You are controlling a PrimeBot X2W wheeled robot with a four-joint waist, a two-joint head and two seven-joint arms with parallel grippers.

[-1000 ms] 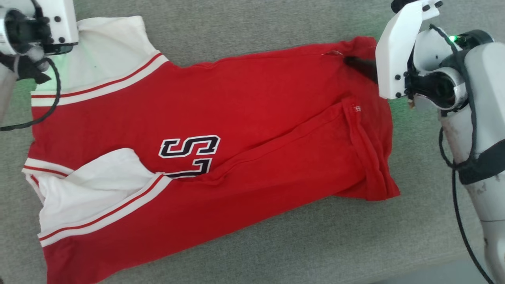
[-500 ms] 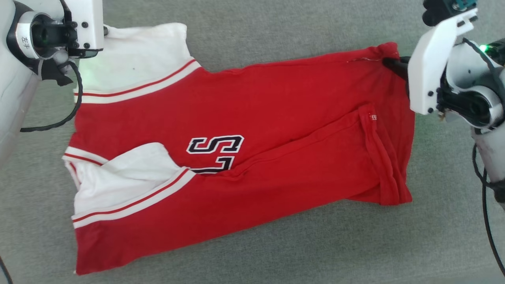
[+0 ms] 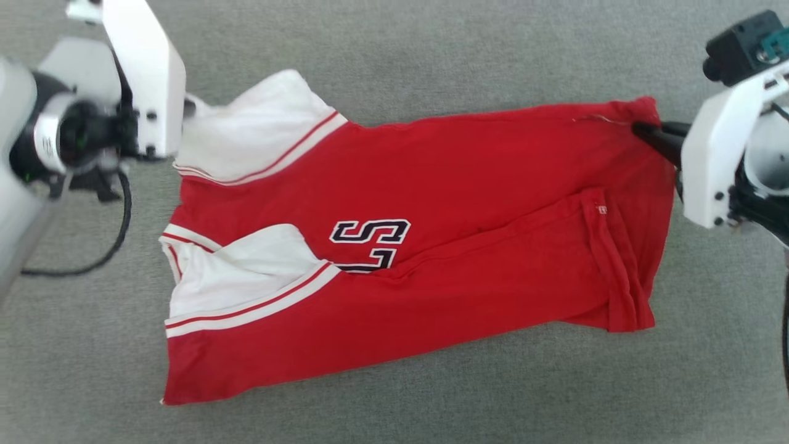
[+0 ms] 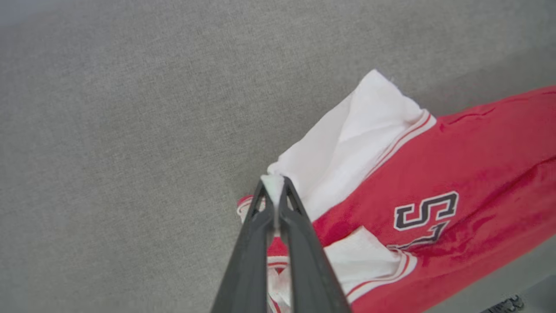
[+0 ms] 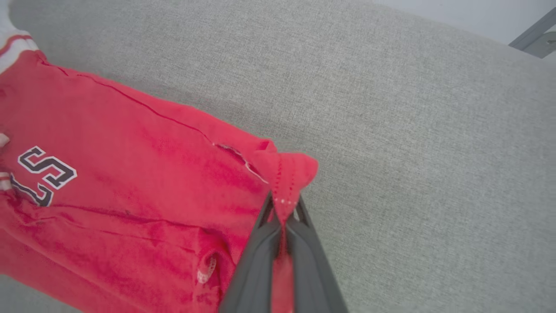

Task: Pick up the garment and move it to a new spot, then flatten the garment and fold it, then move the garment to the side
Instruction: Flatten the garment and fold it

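Note:
The garment [image 3: 468, 185], a red jersey with white sleeves and striped trim, lies spread on the grey surface with dark outlined lettering [image 3: 370, 237] near its middle. My left gripper [image 4: 273, 184] is shut on the white sleeve's edge [image 4: 347, 143] at the garment's upper left. In the head view that gripper [image 3: 188, 108] is mostly hidden behind its white wrist housing. My right gripper [image 5: 284, 208] is shut on the red hem corner [image 5: 284, 167] at the upper right, and its dark fingers [image 3: 656, 137] pinch that corner in the head view. The pinched corners stand slightly raised.
A grey fabric surface [image 3: 431, 49] stretches on all sides of the garment. The lower part of the jersey is folded up over itself, with a hem flap [image 3: 616, 265] at the right. A metal bar [image 5: 536, 37] shows beyond the far edge.
The right gripper has closed on the hem corner. The picture has shifted, so the camera has moved. Both wrists stand higher and the pinched corners have lifted slightly.

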